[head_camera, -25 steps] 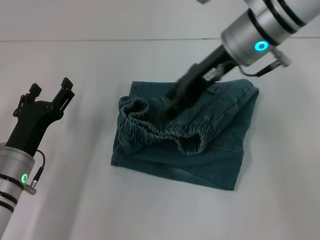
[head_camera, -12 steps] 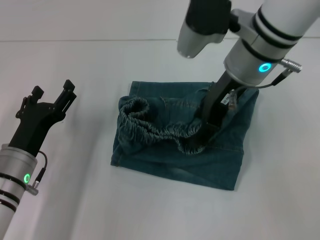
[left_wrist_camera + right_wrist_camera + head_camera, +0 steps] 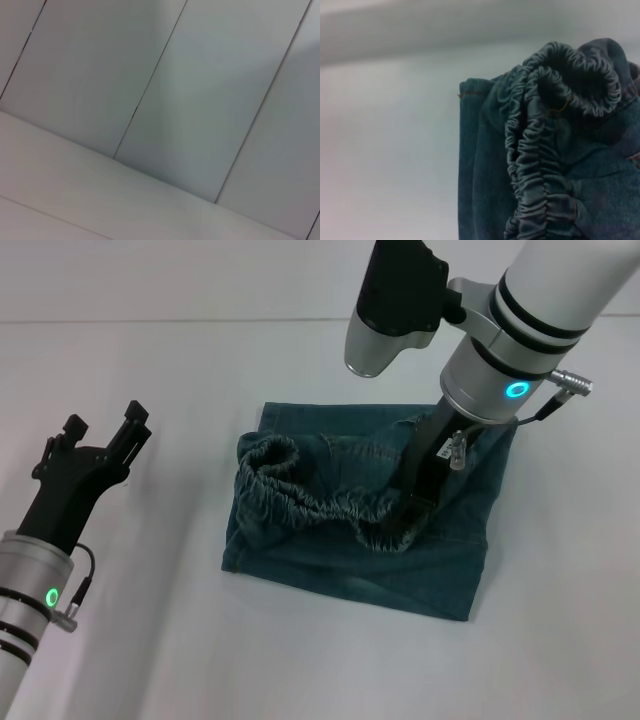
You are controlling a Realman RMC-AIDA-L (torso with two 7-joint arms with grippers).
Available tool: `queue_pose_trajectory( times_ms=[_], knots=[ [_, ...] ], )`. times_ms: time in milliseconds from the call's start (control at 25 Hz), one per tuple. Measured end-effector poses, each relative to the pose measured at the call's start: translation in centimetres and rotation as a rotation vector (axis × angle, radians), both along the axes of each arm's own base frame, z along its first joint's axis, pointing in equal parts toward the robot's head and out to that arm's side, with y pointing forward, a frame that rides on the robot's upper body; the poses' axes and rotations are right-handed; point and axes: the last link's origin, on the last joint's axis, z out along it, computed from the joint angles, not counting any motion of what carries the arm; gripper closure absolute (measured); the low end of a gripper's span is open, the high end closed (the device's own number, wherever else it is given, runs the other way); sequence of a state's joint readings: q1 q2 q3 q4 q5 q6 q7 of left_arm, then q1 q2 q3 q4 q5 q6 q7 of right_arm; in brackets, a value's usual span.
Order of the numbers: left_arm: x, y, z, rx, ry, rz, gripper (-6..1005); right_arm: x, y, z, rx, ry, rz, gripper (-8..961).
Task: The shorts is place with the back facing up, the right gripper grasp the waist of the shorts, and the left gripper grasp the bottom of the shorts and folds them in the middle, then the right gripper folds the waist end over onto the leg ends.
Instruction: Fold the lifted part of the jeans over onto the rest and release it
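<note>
The blue-green denim shorts [image 3: 340, 565] lie folded in a rough rectangle in the middle of the white table. The ruched waist [image 3: 300, 502] runs in a curve across their top, from the left edge toward the centre right. My right gripper [image 3: 405, 523] points down onto the right end of that waist band and touches the cloth there. The right wrist view shows the waist [image 3: 535, 165] close up, bunched in loops over the denim of the shorts [image 3: 480, 170]. My left gripper [image 3: 104, 424] hovers open well to the left of the shorts, holding nothing.
The white table [image 3: 150, 640] stretches out on all sides of the shorts. A pale wall [image 3: 200, 280] rises behind it. In the left wrist view only pale panels with dark seams [image 3: 150, 95] show.
My right gripper has swung from the shorts' upper middle down and to the right, onto the right end of the waist band. The left arm has hardly moved.
</note>
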State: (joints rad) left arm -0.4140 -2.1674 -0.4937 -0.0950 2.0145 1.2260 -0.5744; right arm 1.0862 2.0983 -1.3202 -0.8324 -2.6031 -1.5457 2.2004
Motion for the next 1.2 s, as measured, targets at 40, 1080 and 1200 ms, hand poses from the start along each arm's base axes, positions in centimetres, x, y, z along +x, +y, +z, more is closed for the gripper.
queue_pose_trajectory(
  times_ms=[40, 1080, 1200],
  knots=[
    [0.0, 0.0, 0.0, -0.002, 0.001, -0.001, 52, 0.0, 0.0, 0.0, 0.002, 0.0, 0.001, 359],
    [-0.7, -0.4, 0.4, 0.011, 0.003, 0.023, 52, -1.2, 3.3, 0.9, 0.214, 0.131, 0.049, 912],
    [-1.0, -0.6, 0.5, 0.018, 0.001, 0.035, 52, -2.2, 4.6, 1.4, 0.308, 0.207, 0.052, 912]
  ],
)
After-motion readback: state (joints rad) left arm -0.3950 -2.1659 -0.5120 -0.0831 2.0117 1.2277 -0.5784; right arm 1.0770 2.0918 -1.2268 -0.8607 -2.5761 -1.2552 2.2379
